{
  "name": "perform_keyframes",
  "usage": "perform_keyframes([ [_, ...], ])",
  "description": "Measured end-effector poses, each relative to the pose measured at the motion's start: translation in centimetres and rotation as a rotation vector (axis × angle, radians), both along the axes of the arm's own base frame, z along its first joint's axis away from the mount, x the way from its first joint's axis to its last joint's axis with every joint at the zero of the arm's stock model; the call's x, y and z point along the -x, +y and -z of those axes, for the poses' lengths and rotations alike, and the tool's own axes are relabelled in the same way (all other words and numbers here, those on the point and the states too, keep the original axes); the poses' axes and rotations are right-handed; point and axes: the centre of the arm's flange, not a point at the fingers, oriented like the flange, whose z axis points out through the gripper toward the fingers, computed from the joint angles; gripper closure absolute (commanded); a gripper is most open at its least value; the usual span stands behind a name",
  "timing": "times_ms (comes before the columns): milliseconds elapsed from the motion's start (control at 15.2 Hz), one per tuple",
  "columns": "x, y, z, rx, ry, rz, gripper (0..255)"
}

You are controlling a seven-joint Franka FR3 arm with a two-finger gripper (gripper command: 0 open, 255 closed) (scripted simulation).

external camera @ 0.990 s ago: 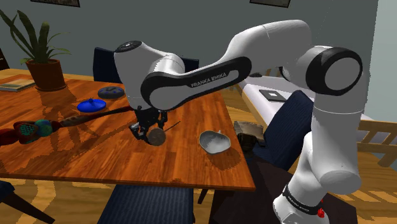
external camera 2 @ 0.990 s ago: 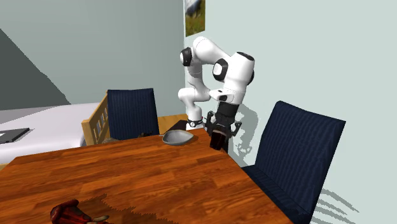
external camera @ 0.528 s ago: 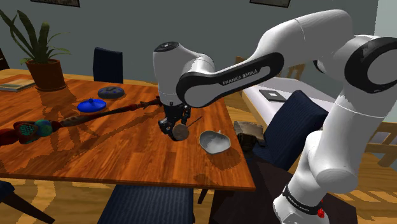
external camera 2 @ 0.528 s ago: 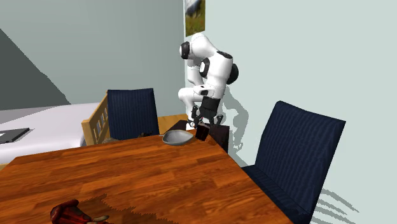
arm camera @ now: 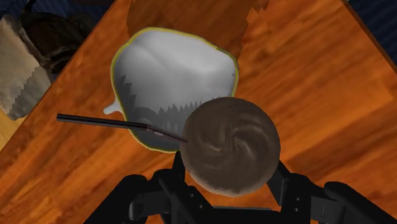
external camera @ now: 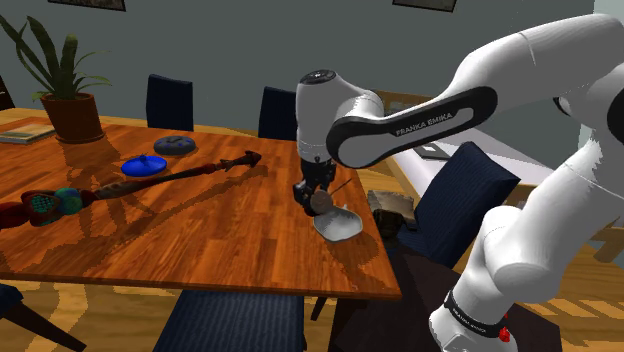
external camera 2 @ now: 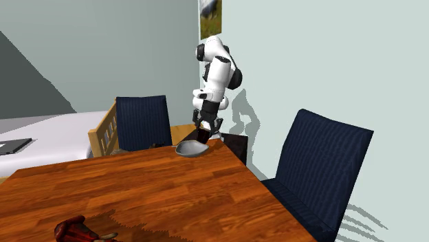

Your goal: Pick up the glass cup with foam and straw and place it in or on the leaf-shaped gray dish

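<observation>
My shoulder camera sat beside the arm [external camera: 530, 230], looking down across the desk [external camera: 180, 235]. The second faced the arm from the desk's far end. The wrist camera peered down closely; all shared the dish's [arm camera: 165, 70] corner.

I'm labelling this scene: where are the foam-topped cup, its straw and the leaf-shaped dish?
cup [arm camera: 232, 145], wrist view, on the swirled brown foam top.
straw [arm camera: 102, 121], wrist view, on its dark shaft.
leaf-shaped dish [arm camera: 168, 67], wrist view, on its bare grey inside.

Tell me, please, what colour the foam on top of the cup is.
Brown with a lighter swirl; the foam topping the cup shows best in the wrist view.
</observation>
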Motion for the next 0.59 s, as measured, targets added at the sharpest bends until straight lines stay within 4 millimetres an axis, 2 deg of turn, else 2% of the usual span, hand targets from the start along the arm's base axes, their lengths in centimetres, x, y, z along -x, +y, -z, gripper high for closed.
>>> perform_keyframes([
  [198, 1.5, -3.4, 0.2, 0.000, 0.000, 0.000, 255],
  [264, 2.1, -5.1, 0.3, 0.000, -0.001, 0.001, 255],
  [396, 2.9, -6.1, 0.8, 0.000, 0.000, 0.000, 255],
  [594, 3.1, -6.3, 2.2, 0.000, 0.000, -0.001, 255],
])
